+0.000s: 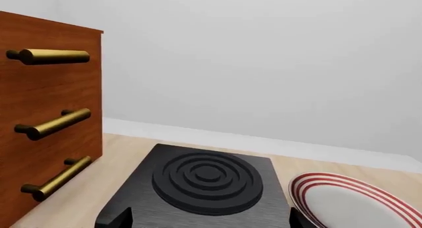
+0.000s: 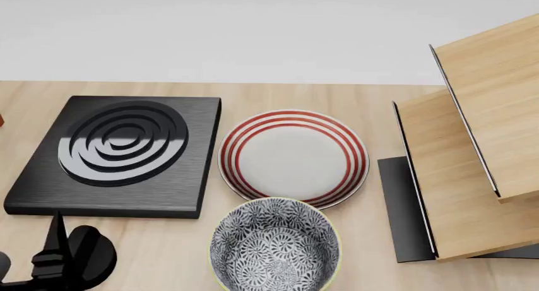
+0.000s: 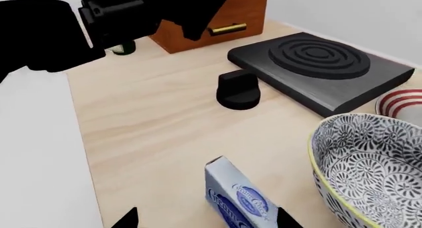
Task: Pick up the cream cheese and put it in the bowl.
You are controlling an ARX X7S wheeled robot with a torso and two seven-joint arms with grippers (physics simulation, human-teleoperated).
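The cream cheese (image 3: 238,197), a light blue and white box with a dark blue oval logo, stands on the wooden table in the right wrist view, just beside the bowl (image 3: 369,163). My right gripper (image 3: 207,221) is open, with its two dark fingertips on either side of the box and not touching it. The bowl (image 2: 274,245), blue-and-white floral with a pale yellow rim, sits at the front of the head view. The cream cheese and my right gripper are out of the head view. My left gripper (image 1: 209,221) is open and empty in front of the stove; part of it shows in the head view (image 2: 55,253).
A black stove plate (image 2: 118,153) lies at the left, a white plate with red rings (image 2: 293,157) behind the bowl, and a tilted wooden rack (image 2: 459,165) at the right. A black knob (image 3: 237,89) stands before the stove. A brown drawer cabinet (image 1: 46,114) is far left.
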